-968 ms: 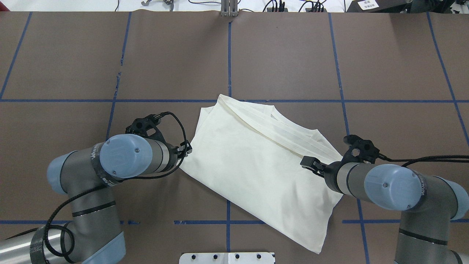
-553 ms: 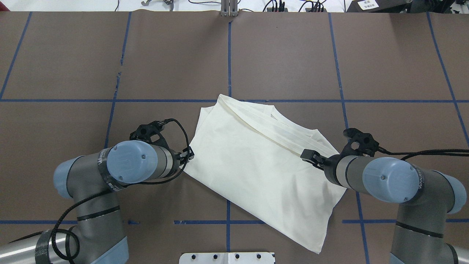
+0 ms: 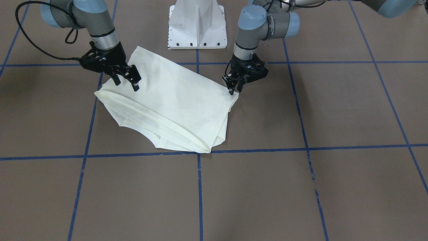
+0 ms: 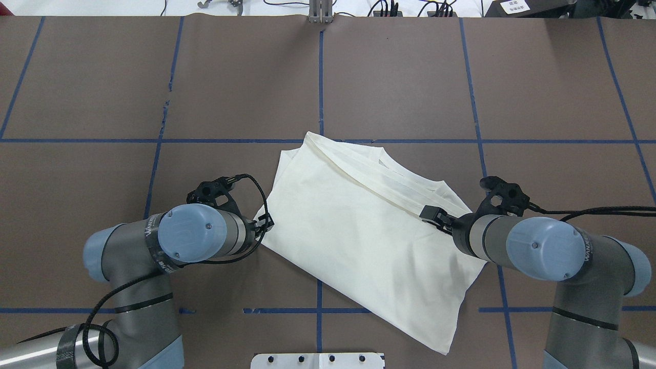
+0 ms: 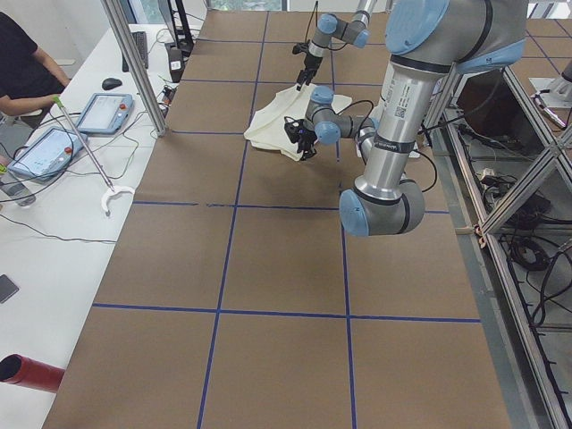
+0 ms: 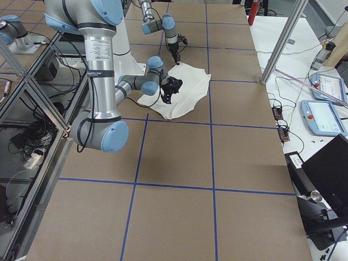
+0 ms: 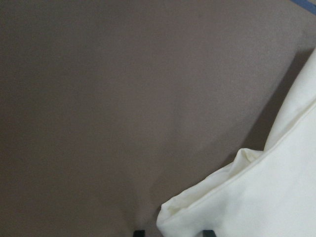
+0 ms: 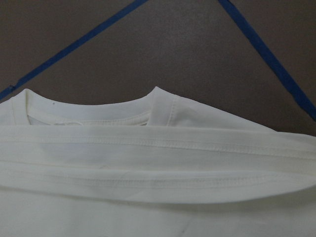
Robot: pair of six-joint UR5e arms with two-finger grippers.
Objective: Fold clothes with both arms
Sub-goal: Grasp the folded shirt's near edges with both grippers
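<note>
The clothes are one cream-white shirt (image 4: 353, 225), folded with its plain side up and lying slantwise on the brown table; no print shows. My left gripper (image 4: 265, 221) points down at the shirt's left corner. In the left wrist view that corner (image 7: 256, 197) lies between the two fingertips, and the jaws are open. My right gripper (image 3: 126, 82) hovers open over the shirt's right edge (image 3: 174, 100), by the collar and the stacked hems (image 8: 148, 163). Its fingers do not show in the right wrist view.
Blue tape lines (image 4: 320, 77) divide the table into squares. The white base pedestal (image 3: 197, 23) stands at the robot's edge, close behind the shirt. A person (image 5: 22, 71) sits at a side bench with tablets (image 5: 45, 152) and a hooked pole (image 5: 89, 152).
The left arm has come down and moved a little toward the robot, bringing its gripper to the shirt's corner. The right gripper has slid farther from the robot along the shirt's edge. The shirt has not moved.
</note>
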